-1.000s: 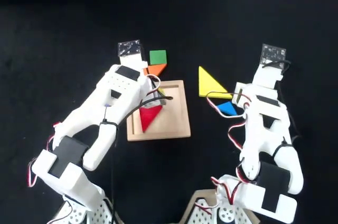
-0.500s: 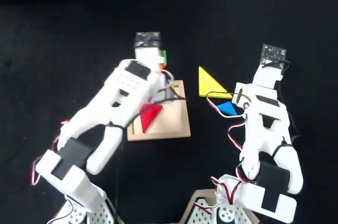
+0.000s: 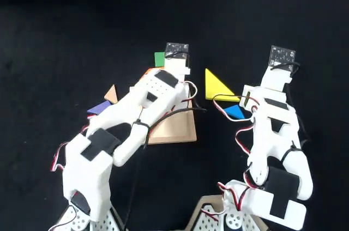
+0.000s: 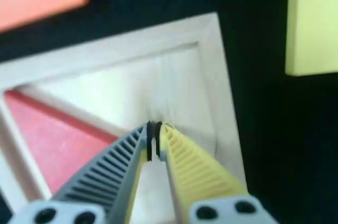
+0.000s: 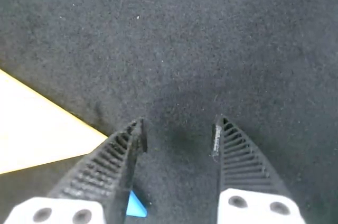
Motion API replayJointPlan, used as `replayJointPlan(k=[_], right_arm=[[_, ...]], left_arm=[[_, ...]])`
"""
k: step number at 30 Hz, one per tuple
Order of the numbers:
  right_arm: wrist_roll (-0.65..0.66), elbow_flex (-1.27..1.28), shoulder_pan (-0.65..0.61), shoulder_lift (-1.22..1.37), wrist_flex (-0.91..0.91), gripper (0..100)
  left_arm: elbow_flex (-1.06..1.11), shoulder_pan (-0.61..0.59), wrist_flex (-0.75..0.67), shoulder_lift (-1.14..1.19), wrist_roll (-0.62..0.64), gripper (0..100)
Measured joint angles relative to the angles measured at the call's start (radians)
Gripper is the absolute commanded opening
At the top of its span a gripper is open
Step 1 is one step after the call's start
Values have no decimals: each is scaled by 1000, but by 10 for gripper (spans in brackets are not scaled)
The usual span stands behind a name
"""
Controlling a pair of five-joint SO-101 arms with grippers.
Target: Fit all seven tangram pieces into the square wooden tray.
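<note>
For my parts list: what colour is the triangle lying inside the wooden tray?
Red. The triangle shows best in the left wrist view.

Nothing legible here tbh. The small dark board (image 3: pixel 176 50) on the left arm's wrist and the matching board (image 3: pixel 282 55) on the right arm's wrist, over at 3 o'clock from it, both have pale specks on them. None of that reads as letters, numbers or a logo.
</note>
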Motion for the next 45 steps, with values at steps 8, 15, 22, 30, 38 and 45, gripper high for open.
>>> replayJointPlan(k=[8,15,22,30,38,45], right_arm=[[0,0,0,0,0,211],[0,0,0,0,0,211],[0,0,0,0,0,211],[0,0,0,0,0,211],[0,0,0,0,0,211],[0,0,-66,0,0,213]], left_arm=[[-48,12,155,14,0,51],[-57,-64,155,14,-8,51],[-57,-120,120,14,-68,51],[-160,-118,238,-41,-68,52],[-305,-149,534,-379,-158,55],[-175,-324,641,-681,-226,55]])
